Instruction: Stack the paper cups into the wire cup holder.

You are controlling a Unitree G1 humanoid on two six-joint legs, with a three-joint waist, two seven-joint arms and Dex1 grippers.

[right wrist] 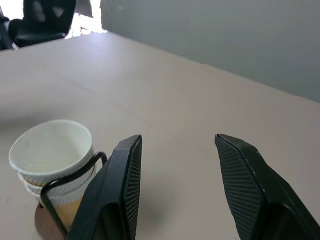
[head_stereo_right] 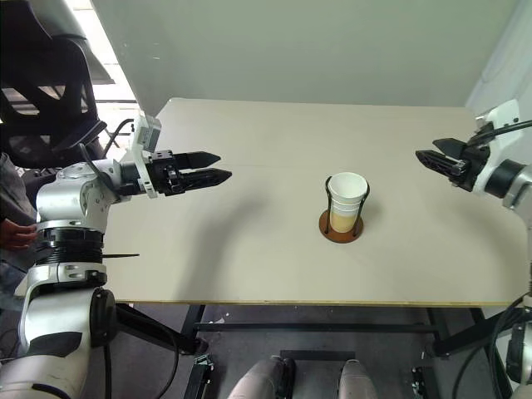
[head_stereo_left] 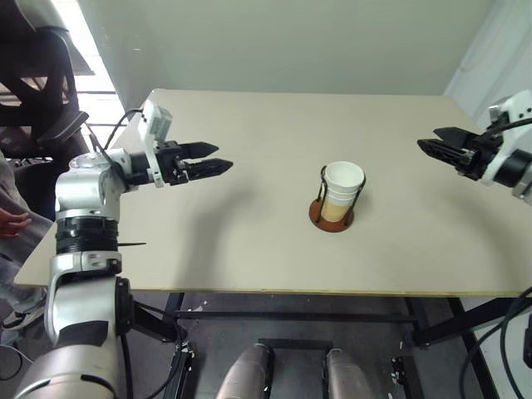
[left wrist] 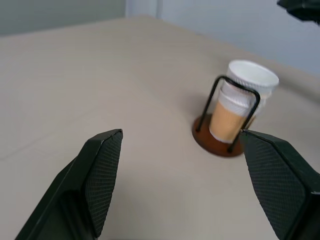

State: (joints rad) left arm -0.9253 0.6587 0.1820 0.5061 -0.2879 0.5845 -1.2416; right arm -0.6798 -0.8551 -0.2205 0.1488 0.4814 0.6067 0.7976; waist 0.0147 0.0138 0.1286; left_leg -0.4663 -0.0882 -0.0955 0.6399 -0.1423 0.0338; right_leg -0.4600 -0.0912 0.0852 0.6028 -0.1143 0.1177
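The paper cups [head_stereo_left: 342,189] stand nested in one stack inside the wire cup holder [head_stereo_left: 332,218], right of the table's centre. Black wire loops rise around the stack from a reddish-brown base. My left gripper [head_stereo_left: 223,158] hovers open over the left part of the table, pointing toward the holder with nothing between its fingers. My right gripper [head_stereo_left: 426,140] hangs open at the right side, pointing left, well apart from the cups. In the left wrist view the holder [left wrist: 226,144] lies ahead between the two open fingers [left wrist: 100,175].
The beige table [head_stereo_left: 266,125] reaches from a near edge at the bottom to a grey wall behind. A dark chair [head_stereo_right: 41,108] and a person's hand [head_stereo_left: 10,221] are off the table's left side.
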